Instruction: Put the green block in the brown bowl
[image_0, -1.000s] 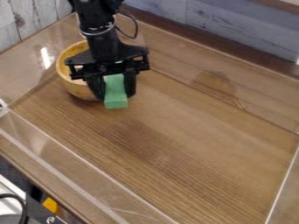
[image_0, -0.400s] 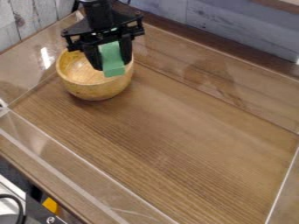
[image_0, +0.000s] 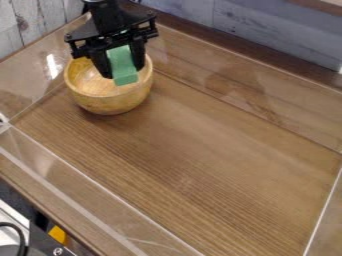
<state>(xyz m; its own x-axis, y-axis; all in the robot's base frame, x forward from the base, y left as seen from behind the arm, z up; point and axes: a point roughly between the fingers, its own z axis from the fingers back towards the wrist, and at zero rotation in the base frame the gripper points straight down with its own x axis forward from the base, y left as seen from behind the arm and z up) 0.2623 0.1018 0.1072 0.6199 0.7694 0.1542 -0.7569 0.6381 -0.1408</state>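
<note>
Green block (image_0: 123, 66) gripped in pincer (image_0: 120, 52), over brown bowl (image_0: 110, 99). Lift and carry look done; release remains.

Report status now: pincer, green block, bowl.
Pincer closed on green block. Block upright over brown bowl, release not yet made. Nothing seen blocking the way down.
</note>
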